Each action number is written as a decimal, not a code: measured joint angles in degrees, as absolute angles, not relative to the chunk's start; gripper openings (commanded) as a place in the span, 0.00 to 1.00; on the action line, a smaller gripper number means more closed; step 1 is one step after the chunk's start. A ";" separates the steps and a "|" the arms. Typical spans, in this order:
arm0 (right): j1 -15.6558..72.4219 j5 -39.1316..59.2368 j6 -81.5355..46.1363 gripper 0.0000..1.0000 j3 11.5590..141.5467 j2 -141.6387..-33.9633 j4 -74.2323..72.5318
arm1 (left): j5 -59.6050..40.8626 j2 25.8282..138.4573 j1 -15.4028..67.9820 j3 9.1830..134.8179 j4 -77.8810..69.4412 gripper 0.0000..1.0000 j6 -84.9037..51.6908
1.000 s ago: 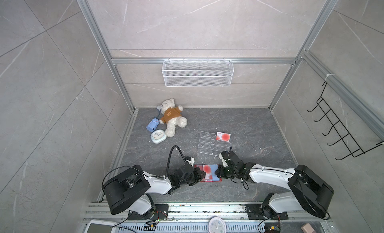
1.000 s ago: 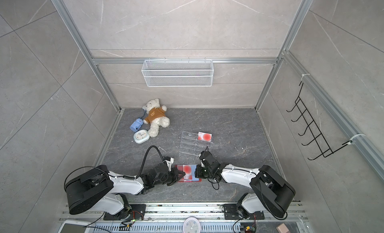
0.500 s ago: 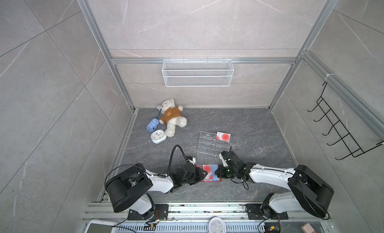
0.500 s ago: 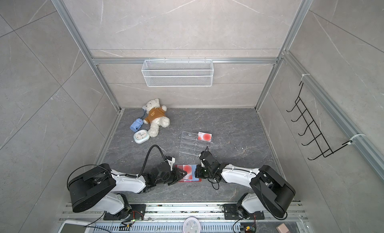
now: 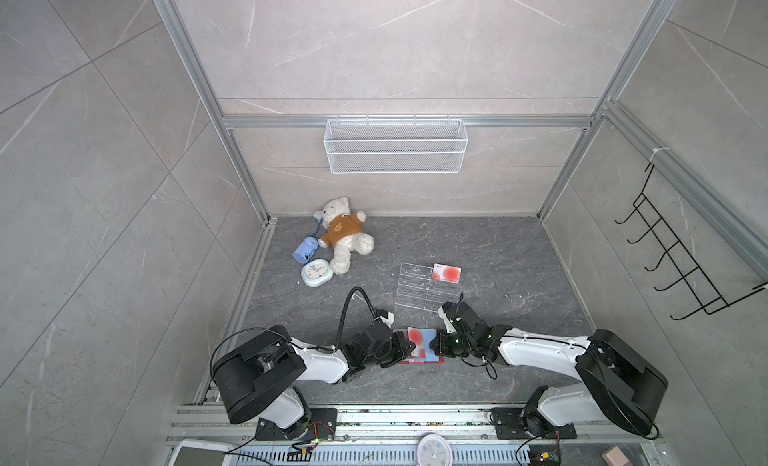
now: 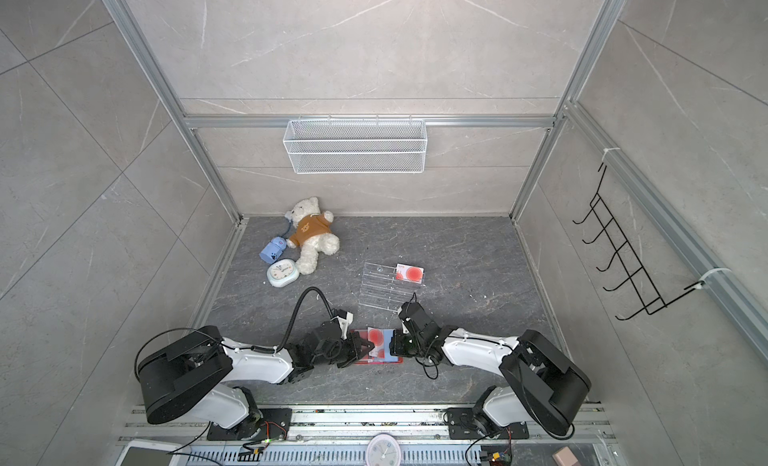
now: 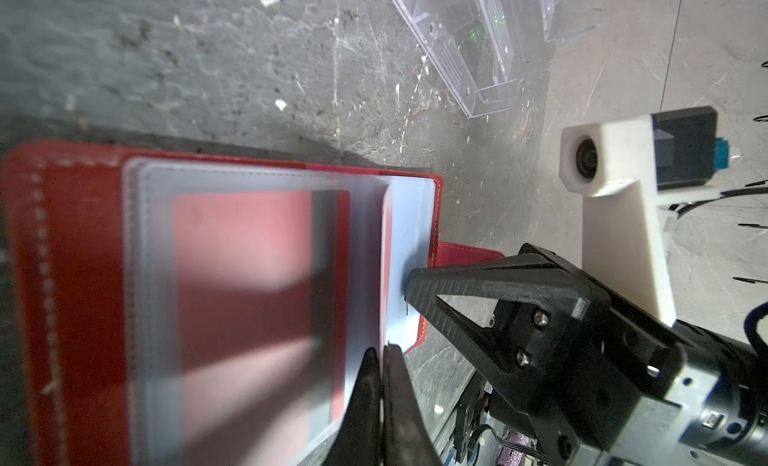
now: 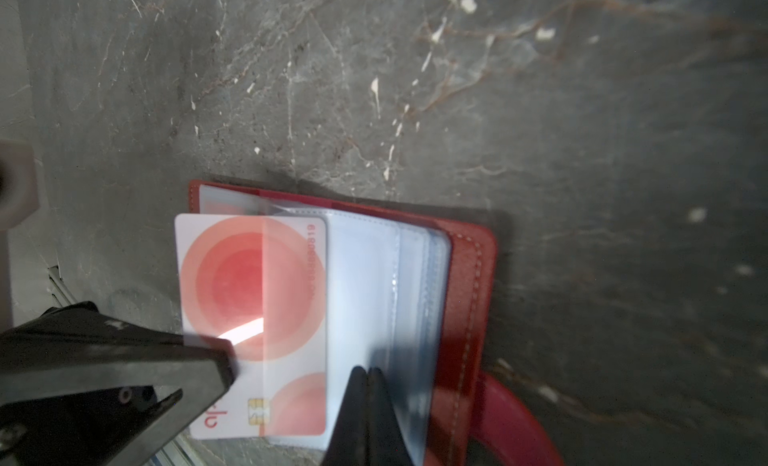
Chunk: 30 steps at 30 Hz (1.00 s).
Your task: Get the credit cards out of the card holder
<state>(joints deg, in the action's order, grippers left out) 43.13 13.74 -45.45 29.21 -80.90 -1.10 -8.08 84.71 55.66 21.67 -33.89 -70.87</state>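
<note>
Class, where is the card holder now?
In both top views the card holder lies open front centre, between the left tool and right tool.

The card holder (image 8: 469, 297) lies open on the counter (image 5: 519, 256), near its front edge. One credit card (image 8: 249, 318) sticks halfway out of a sleeve, toward the holder's left. Just behind the holder stands the acrylic rack (image 5: 415, 289), with a second credit card (image 5: 446, 273) at its far right corner. Well behind and left of the holder lie the alarm clock (image 5: 316, 272) and, beyond it, the teddy bear (image 5: 345, 239).
</note>
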 measured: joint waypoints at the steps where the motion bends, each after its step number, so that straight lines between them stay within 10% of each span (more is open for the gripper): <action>1: 43.16 13.74 -45.45 0.00 29.21 -80.88 -1.10 | -8.03 83.53 55.55 21.87 -31.88 0.00 -70.17; 6: 43.16 13.69 -45.45 0.00 29.17 -80.40 -0.54 | -7.55 77.21 55.18 24.58 -20.82 0.00 -65.30; 22: 43.13 11.66 -40.80 0.71 31.18 -70.70 6.94 | -5.32 69.93 55.07 37.52 3.18 0.00 -42.41; 30: 43.13 10.24 -37.34 0.89 35.00 -68.90 11.00 | -5.65 69.93 55.07 38.26 6.63 0.00 -37.10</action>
